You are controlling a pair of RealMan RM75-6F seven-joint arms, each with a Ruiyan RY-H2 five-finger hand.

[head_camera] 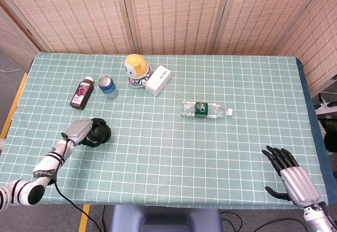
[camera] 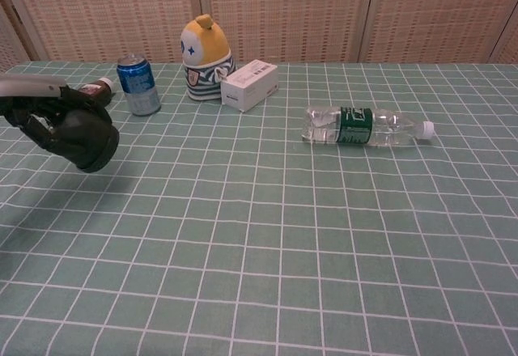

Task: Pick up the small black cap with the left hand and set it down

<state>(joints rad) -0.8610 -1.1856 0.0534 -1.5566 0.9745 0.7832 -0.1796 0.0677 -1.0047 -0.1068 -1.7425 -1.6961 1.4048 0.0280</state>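
Note:
The small black cap (head_camera: 99,133) (camera: 87,141) is gripped in my left hand (head_camera: 84,132) (camera: 50,116), lifted clear of the green checked table (head_camera: 168,137) at its front left; a shadow lies under it in the chest view. The hand's dark fingers (camera: 36,121) wrap the cap from the left and partly hide it. My right hand (head_camera: 289,176) hovers at the front right corner with its fingers spread and nothing in it; only the head view shows it.
At the back left stand a dark brown bottle (head_camera: 81,93) lying down, a blue can (head_camera: 108,86), a yellow doll (head_camera: 137,70) and a white box (head_camera: 158,80). A clear water bottle (head_camera: 206,109) lies in the middle.

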